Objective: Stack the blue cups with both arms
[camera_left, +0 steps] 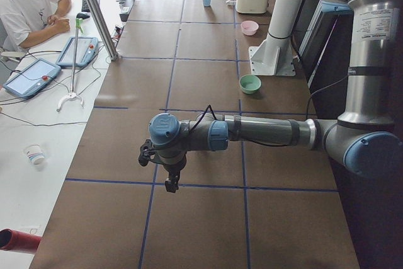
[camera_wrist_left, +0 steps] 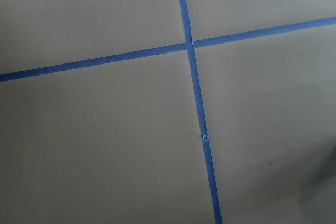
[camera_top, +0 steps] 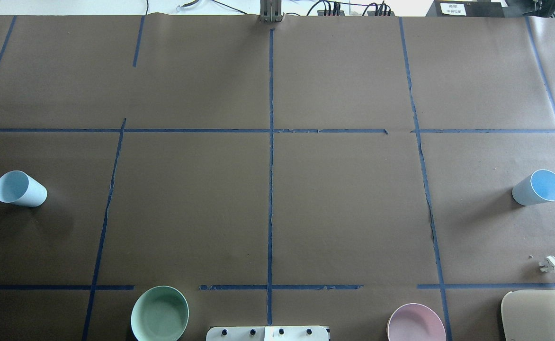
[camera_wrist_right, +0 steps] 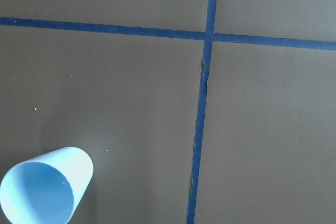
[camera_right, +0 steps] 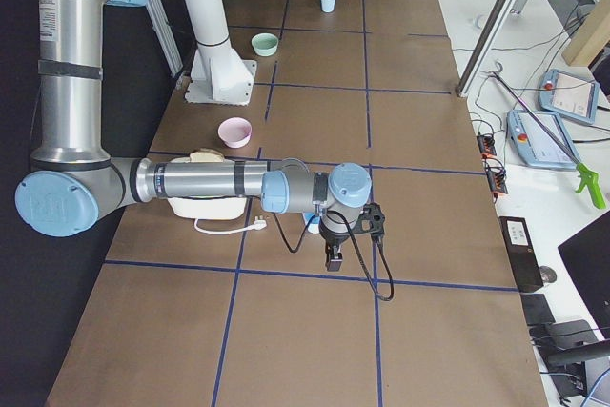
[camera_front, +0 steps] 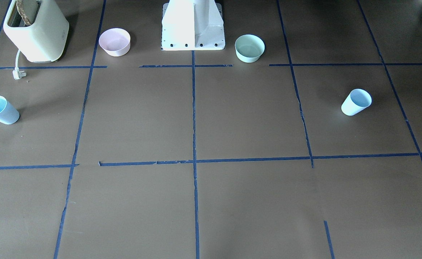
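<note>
The blue cups stand upright, well apart, at opposite ends of the table. The first cup sits near our right gripper, below and beside it. The second cup stands at the end where our left gripper hangs. We cannot tell whether either gripper is spread or pressed together.

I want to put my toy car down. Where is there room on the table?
The big middle stretch between the left blue cup and the right blue cup is bare, and so is the far half beyond them. It is crowded along the robot's edge: mint bowl, pink bowl, toaster.
</note>
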`<move>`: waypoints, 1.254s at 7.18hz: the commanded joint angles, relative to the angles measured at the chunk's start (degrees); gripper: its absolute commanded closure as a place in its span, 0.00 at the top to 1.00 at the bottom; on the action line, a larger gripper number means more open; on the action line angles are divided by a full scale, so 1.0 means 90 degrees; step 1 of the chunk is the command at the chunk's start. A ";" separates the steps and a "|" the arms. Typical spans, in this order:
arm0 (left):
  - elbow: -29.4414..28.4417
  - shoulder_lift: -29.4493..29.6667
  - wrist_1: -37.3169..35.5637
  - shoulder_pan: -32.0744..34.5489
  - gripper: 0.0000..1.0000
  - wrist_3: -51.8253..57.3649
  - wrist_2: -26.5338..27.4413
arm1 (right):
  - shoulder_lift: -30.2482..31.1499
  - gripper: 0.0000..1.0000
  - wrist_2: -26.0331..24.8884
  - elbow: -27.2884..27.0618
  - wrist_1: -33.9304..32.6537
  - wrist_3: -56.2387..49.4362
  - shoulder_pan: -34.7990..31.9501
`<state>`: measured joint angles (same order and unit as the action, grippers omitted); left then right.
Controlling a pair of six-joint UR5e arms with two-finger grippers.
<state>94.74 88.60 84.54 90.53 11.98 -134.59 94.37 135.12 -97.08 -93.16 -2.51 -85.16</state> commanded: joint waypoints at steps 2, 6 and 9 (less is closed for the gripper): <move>0.0215 -0.0040 -0.0193 0.0000 1.00 -0.0032 -0.0143 | 0.0022 1.00 -0.0003 -0.0005 0.0000 0.0025 -0.0001; 0.0196 -0.0059 -0.0115 -0.0020 1.00 -0.0051 -0.0084 | 0.0013 1.00 0.0055 0.0034 -0.0020 0.0035 0.0009; 0.0195 -0.0127 -0.0096 -0.0030 1.00 -0.0012 -0.0317 | 0.0022 1.00 0.0123 -0.0024 0.0000 0.0016 0.0009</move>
<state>96.29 87.81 83.63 90.29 11.96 -136.17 94.50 136.00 -97.17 -93.26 -2.23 -85.08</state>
